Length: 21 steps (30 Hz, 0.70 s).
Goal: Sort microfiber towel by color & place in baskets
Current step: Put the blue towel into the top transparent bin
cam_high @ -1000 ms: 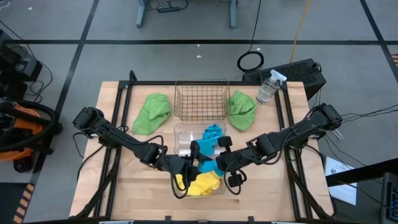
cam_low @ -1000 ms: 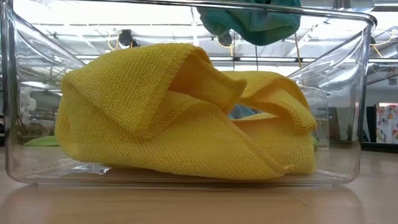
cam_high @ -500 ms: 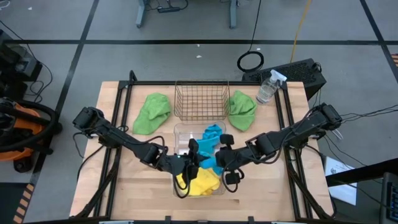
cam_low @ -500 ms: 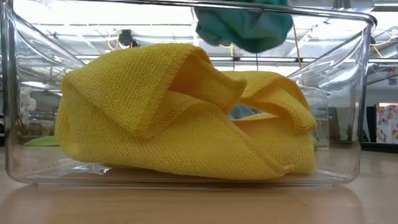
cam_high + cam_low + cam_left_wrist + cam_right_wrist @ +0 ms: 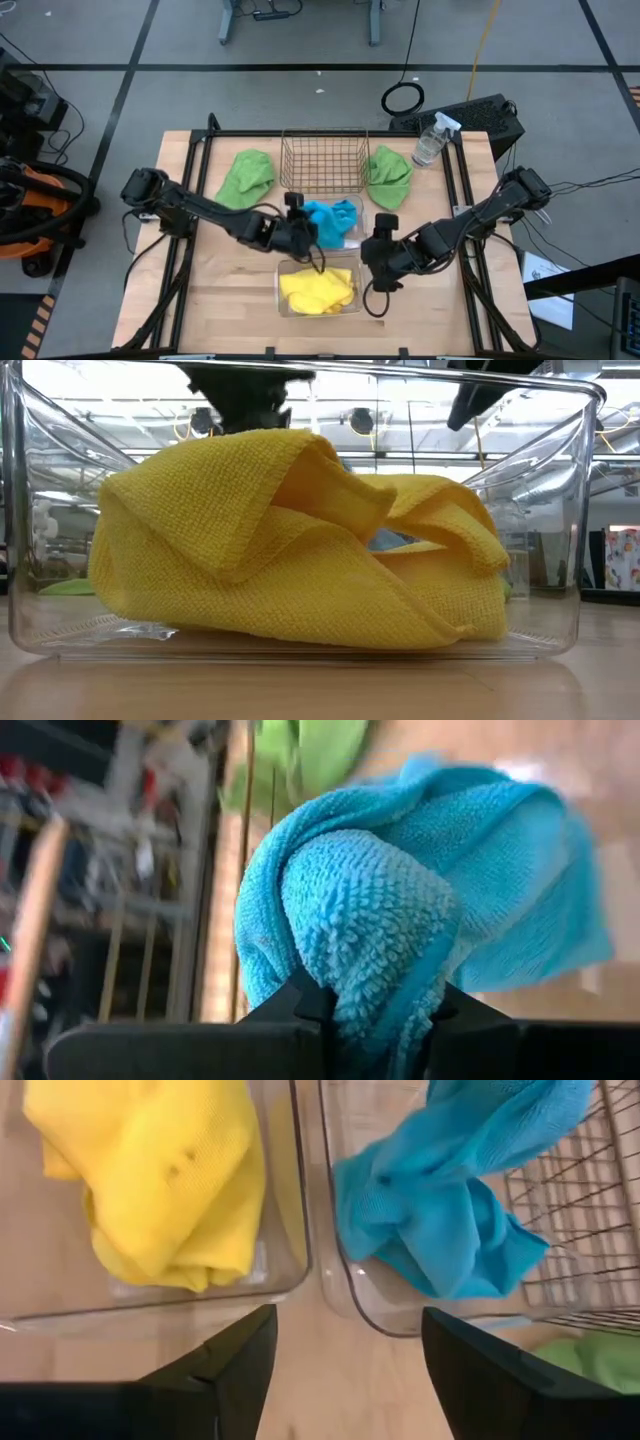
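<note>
My left gripper (image 5: 303, 230) is shut on a sky blue microfiber towel (image 5: 322, 220) over the middle clear plastic basket (image 5: 352, 236). Another blue towel (image 5: 440, 1240) lies in that basket. A yellow towel lies bunched in the near clear basket (image 5: 282, 300), which fills the low view. My right gripper (image 5: 378, 256) stands open to the right of both clear baskets, touching nothing. Two green towels (image 5: 245, 180) (image 5: 388, 176) lie on the table on either side of the copper wire basket (image 5: 322, 160). My left gripper pinches a bunched fold of the blue towel (image 5: 370, 985) between its two fingers, several layers thick. The fingers reach in from the table's left side. The rest of the towel (image 5: 500, 1120) trails down into the middle basket toward the blue towel lying there.
A clear spray bottle (image 5: 430, 140) stands at the far right corner. Black frame rails (image 5: 195, 200) run along the table's left and right sides. Bare wood (image 5: 230, 290) lies left of the near basket.
My left gripper has shut on the blue towel and carried it toward the far edge, from above the yellow basket to over the middle basket. My right gripper has opened, let go of that towel and drawn back toward the table's right edge.
</note>
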Tool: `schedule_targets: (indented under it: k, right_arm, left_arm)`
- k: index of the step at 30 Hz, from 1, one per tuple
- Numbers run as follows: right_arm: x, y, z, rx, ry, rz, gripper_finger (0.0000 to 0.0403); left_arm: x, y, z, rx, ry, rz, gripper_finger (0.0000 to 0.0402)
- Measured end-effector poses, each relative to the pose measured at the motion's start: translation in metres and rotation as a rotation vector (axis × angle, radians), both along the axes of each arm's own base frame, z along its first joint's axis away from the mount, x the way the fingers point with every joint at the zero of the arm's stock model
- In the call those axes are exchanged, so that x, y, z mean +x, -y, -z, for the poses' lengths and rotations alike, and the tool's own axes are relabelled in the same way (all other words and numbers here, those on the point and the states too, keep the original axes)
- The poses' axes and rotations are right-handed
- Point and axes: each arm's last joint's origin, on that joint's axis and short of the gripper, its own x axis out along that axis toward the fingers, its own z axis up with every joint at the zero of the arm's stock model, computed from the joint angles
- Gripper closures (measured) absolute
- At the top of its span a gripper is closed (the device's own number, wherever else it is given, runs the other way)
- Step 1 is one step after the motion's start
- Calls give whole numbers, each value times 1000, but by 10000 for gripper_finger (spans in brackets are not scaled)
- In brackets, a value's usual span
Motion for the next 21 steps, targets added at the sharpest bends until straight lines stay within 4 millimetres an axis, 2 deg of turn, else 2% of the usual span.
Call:
schedule_targets:
  k: [4,8,17,21]
  right_arm:
    - [-4,-4,0,-52,9,-1,172]
    - [-7,-7,0,-98,19,1,182]
    - [-9,-7,0,-134,23,6,197]
    - [-9,-7,0,-131,21,7,200]
  left_arm:
    - [-5,-21,7,-82,-70,-105,344]
    - [-5,-34,10,-200,-88,-149,343]
    - [0,-45,27,-372,-112,-179,342]
    - [1,-44,36,-475,-145,-201,323]
